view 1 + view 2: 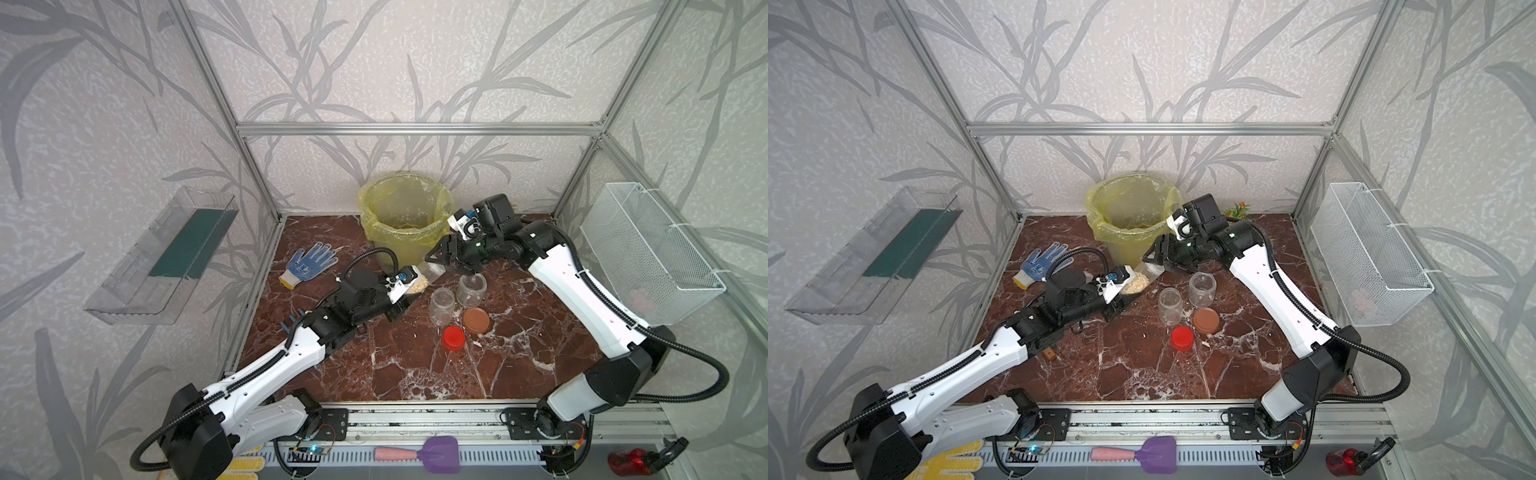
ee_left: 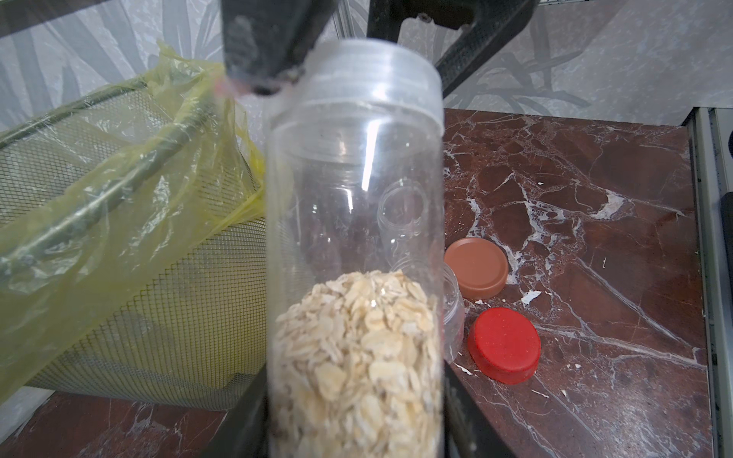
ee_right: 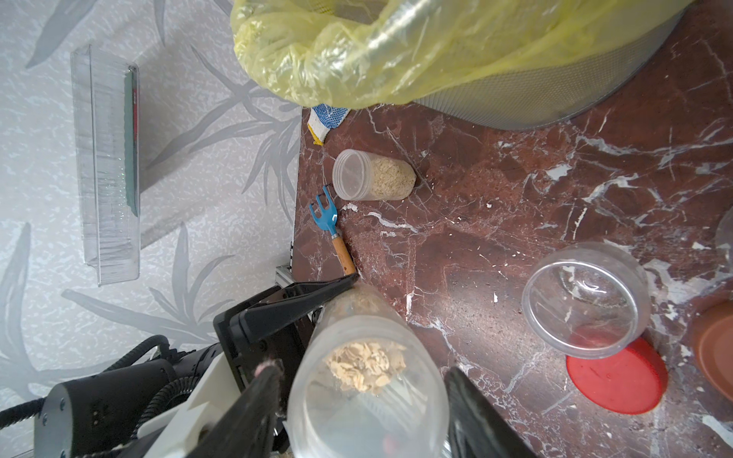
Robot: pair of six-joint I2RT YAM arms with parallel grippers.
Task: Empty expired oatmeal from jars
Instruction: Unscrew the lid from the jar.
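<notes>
My left gripper (image 2: 357,428) is shut on a slim clear jar (image 1: 420,279) that is tilted towards the bin and at least half full of oatmeal (image 2: 357,357). The jar's clear lid (image 3: 369,400) is on. My right gripper (image 3: 367,396) stands open with one finger on each side of that lid, very close to it; in both top views it (image 1: 1154,262) sits at the jar's upper end. Two empty open jars (image 1: 441,305) (image 1: 471,289) stand to the right. Another lidded jar of oatmeal (image 3: 373,180) shows only in the right wrist view.
A mesh bin with a yellow bag (image 1: 374,232) stands at the back, close behind the held jar. A red lid (image 1: 453,337) and a brown lid (image 1: 476,320) lie in front of the empty jars. A dotted glove (image 1: 309,262) and a blue hand rake (image 3: 325,210) lie at the left.
</notes>
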